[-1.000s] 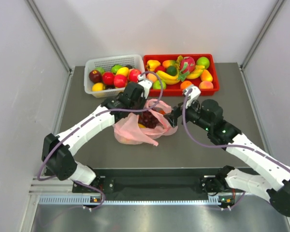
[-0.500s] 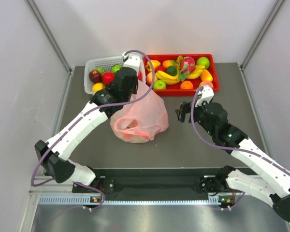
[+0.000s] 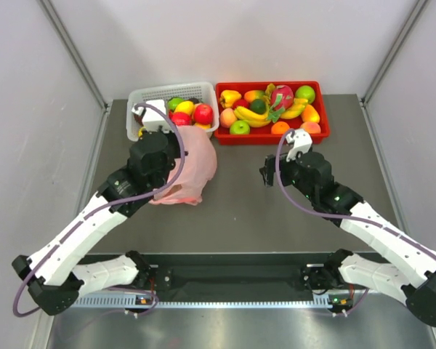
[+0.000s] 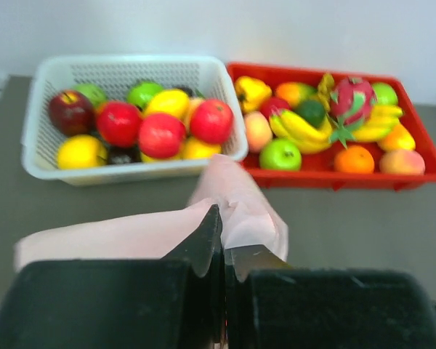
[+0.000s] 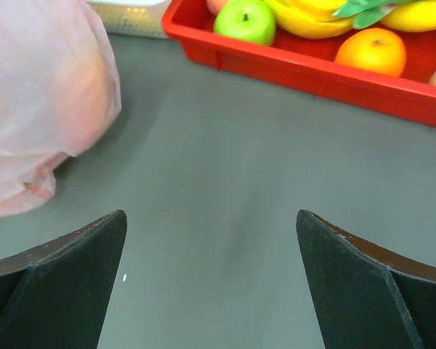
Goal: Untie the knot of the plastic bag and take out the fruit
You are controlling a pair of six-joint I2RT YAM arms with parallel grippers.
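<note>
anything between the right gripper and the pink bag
Nothing visible. Only bare table lies between the open right gripper and the plastic bag, whose plastic the left gripper pinches shut.

You see mesh basket [image 3: 174, 87] at back left of counter [image 3: 254, 211], tray [image 3: 240, 84] just right of it, side by side. Plastic bag [image 3: 192, 163] before basket, left of centre, at your left claw [image 4: 221, 240]. Right claw [image 5: 211, 240] well right of bag, before tray.
</note>
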